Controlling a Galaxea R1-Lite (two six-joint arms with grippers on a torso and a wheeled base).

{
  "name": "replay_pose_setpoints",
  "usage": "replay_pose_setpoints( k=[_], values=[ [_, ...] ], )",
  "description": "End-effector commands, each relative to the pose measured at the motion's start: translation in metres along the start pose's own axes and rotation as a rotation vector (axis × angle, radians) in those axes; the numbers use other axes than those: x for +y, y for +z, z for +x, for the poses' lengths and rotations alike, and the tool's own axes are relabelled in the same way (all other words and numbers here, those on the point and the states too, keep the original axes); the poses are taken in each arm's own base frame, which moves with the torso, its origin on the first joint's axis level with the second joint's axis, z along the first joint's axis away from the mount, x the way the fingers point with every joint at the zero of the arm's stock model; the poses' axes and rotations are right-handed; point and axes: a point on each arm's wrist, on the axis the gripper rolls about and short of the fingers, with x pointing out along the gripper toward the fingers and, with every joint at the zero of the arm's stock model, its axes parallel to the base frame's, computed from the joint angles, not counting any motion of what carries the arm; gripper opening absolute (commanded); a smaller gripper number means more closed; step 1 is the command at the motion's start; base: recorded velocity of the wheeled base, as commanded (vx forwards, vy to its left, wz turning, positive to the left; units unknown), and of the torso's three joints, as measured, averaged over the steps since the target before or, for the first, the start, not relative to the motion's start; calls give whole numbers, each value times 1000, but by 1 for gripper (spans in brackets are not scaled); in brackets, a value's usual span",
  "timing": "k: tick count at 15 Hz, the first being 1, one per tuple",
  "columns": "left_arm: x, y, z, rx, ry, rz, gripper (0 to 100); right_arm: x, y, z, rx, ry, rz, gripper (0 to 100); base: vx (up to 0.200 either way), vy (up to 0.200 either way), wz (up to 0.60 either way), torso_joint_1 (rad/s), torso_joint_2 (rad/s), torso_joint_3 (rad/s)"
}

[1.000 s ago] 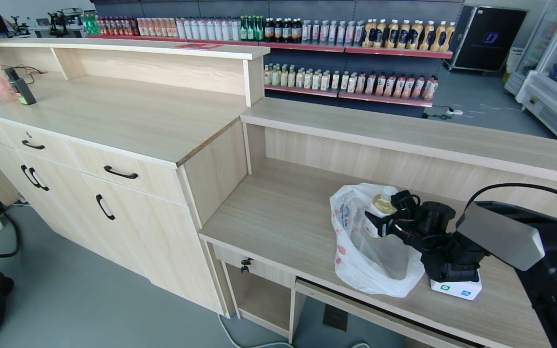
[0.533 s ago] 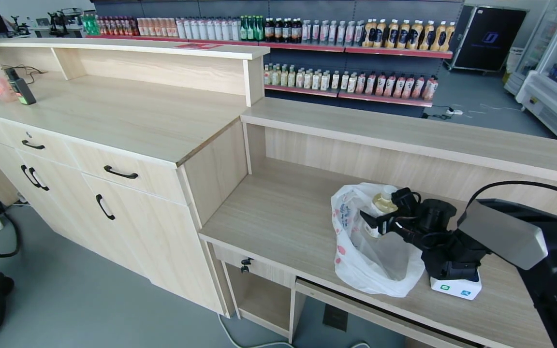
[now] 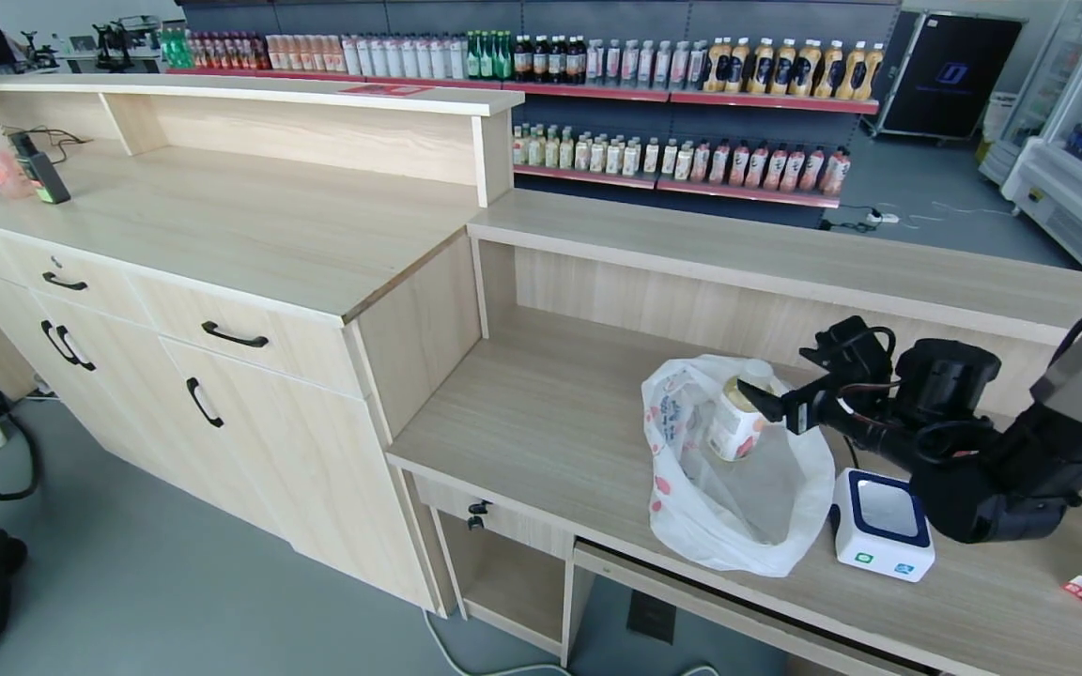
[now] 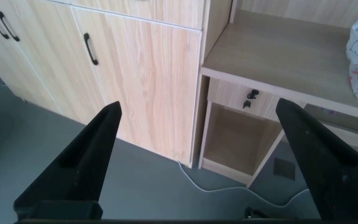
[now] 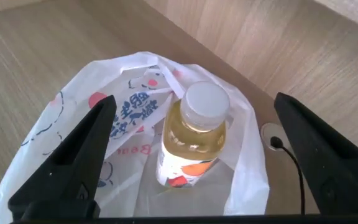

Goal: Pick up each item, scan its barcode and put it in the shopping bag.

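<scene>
A clear bottle (image 5: 194, 134) of pale yellow drink, with a white cap and an orange-and-white label, stands upright inside the white shopping bag (image 3: 691, 516) on the lower counter (image 3: 541, 422). The right gripper (image 3: 779, 373) hangs over it, spread wide and holding nothing. The left gripper (image 4: 199, 104) is spread too.

Bottle (image 5: 194, 137) stands upright in the shopping bag (image 5: 120, 102), fingers (image 5: 73, 168) spread apart

The white shopping bag (image 3: 677, 469) sits open on the lower counter (image 3: 541, 413). A white-capped bottle (image 3: 734, 427) of yellow liquid stands inside it.
</scene>
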Motion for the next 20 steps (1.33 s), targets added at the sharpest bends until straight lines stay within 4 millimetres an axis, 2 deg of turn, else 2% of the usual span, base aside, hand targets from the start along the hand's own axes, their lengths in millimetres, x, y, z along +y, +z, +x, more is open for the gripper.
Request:
replay_pose_setpoints(
  k=[1, 3, 5, 7, 8, 9, 10, 13, 14, 16, 20],
  values=[
    [0, 0, 0, 0, 1, 1, 100, -3, 65, -60, -82, -64, -123, 100, 0, 0, 0, 0, 0, 0],
    [0, 0, 0, 0, 1, 1, 100, -14, 109, -74, -60, -255, -110, 100, 0, 0, -600, -2, 0, 5],
    [0, 0, 0, 0, 1, 1, 100, -15, 144, -86, 28, -459, 107, 100, 0, 0, -600, -5, 2, 0],
    [0, 0, 0, 0, 1, 1, 100, -29, 161, -88, 156, -677, 283, 100, 0, 0, -600, 7, 2, 5],
    [0, 0, 0, 0, 1, 1, 100, -46, 163, -89, 211, -812, 391, 100, 0, 0, -600, 2, -2, -2],
    [0, 0, 0, 0, 1, 1, 100, -57, 154, -91, 304, -905, 459, 100, 0, 0, -600, -2, 2, 7],
    [0, 0, 0, 0, 1, -1, 100, -69, 137, -92, 380, -981, 530, 100, 0, 0, -600, 2, 2, 2],
    [0, 0, 0, 0, 1, -1, 100, -105, 82, -95, 411, -1138, 633, 100, 0, 0, 0, 0, 0, 0],
    [0, 0, 0, 0, 1, -1, 100, -112, 62, -91, 381, -1125, 654, 100, 0, 0, 0, 0, 0, 0],
    [0, 0, 0, 0, 1, 1, 100, -117, 36, -85, 358, -1064, 687, 100, 0, 0, 0, 0, 0, 0],
    [0, 0, 0, 0, 1, 1, 100, -124, -2, -86, 447, -1109, 724, 100, 0, 0, 0, 0, 0, 0]
  ],
)
